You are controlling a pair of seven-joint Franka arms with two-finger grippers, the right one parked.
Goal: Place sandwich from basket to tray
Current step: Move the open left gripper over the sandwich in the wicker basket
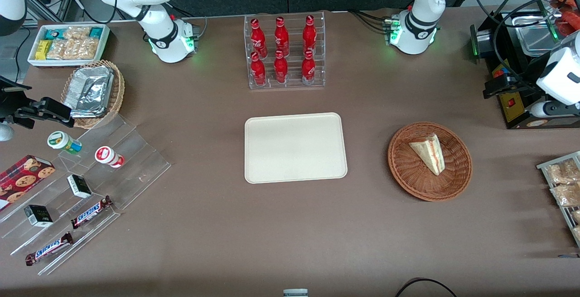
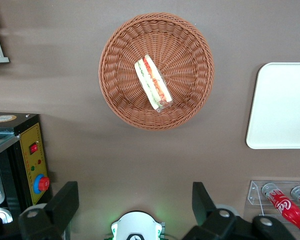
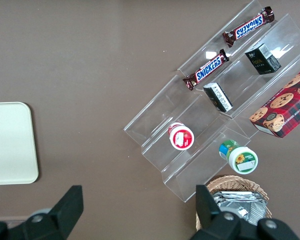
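The sandwich (image 1: 429, 153) (image 2: 153, 83), a pale bread wedge with a red-pink filling edge, lies in the round reddish-brown wicker basket (image 1: 408, 174) (image 2: 115, 90). The cream tray (image 1: 294, 147) (image 2: 282, 105) lies flat and bare at the table's middle, beside the basket toward the parked arm's end. My gripper (image 1: 496, 88) (image 2: 134, 200) hangs high over the table near the working arm's end, farther from the front camera than the basket and well apart from it. Its fingers (image 2: 65, 200) stand wide open with nothing between them.
A black machine with a red button (image 1: 512, 102) (image 2: 32, 160) stands right by my gripper. A clear rack of red cola bottles (image 1: 284, 51) stands farther back than the tray. A wire rack of snack packets (image 1: 562, 184) sits at the working arm's table end. Acrylic steps with snacks (image 1: 81, 184) lie toward the parked arm's end.
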